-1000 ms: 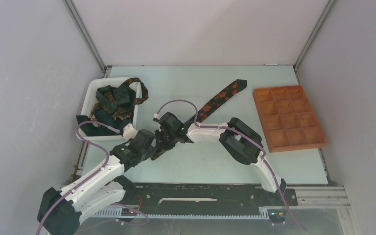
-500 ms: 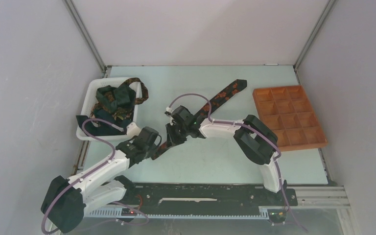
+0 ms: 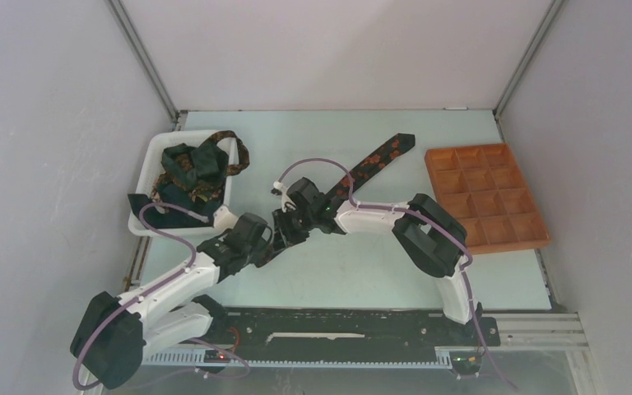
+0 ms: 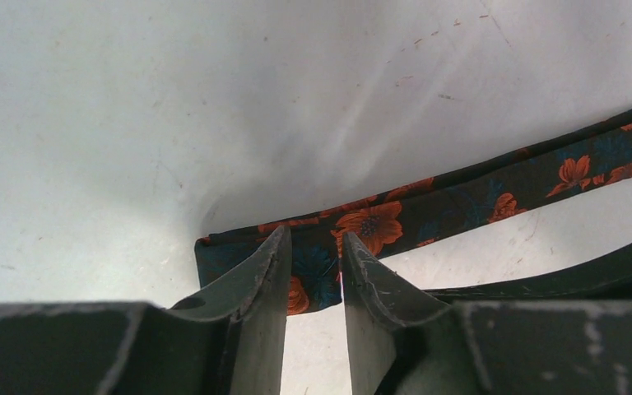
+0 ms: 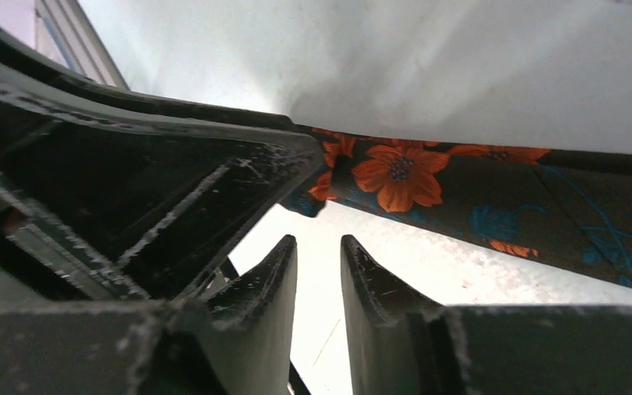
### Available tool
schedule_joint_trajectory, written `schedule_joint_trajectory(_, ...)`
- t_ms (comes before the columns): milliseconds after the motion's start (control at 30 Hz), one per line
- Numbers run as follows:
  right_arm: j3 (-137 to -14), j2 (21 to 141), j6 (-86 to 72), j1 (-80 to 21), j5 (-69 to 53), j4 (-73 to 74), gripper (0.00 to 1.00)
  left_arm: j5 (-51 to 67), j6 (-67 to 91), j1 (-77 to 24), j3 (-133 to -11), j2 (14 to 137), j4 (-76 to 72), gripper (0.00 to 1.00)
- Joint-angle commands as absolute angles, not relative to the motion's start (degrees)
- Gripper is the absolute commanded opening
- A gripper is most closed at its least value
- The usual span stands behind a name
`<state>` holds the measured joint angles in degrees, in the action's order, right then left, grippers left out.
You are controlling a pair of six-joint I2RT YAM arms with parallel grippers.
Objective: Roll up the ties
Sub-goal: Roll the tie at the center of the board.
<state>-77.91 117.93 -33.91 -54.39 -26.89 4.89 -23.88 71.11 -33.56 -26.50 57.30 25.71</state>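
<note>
Just now parting left fingers [image 4: 265,284] and right fingers [image 5: 273,284], pinching nothing, releasing end of floral necktie [image 4: 461,193] onto counter [image 4: 115,115]; rolling not yet beginning.

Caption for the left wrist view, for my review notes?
Left gripper, jaws parted, poised over the end of a dark fabric tie with orange-red flowers lying on the pale table.

Matt printed cloth tie [image 4: 461,193] on a smooth, faintly scuffed surface [image 4: 132,123]; left gripper [image 4: 314,236] fingers [image 4: 259,280] of dull, scratched dark plastic; bin [image 3: 152,156] of smooth white plastic.
</note>
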Motion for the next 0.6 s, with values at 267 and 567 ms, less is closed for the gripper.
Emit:
schedule_joint_trajectory(267,-78.0,118.6,-36.4,-54.6,-29.9,-3.4,0.44,-26.7,76.7,-33.3,-20.2,49.7,23.6,0.24)
schedule_joint_trajectory(567,-79.7,121.2,-36.9,-54.7,-29.5,-3.2,0.45,-27.2,77.0,-33.3,-19.5,48.8,23.1,0.17)
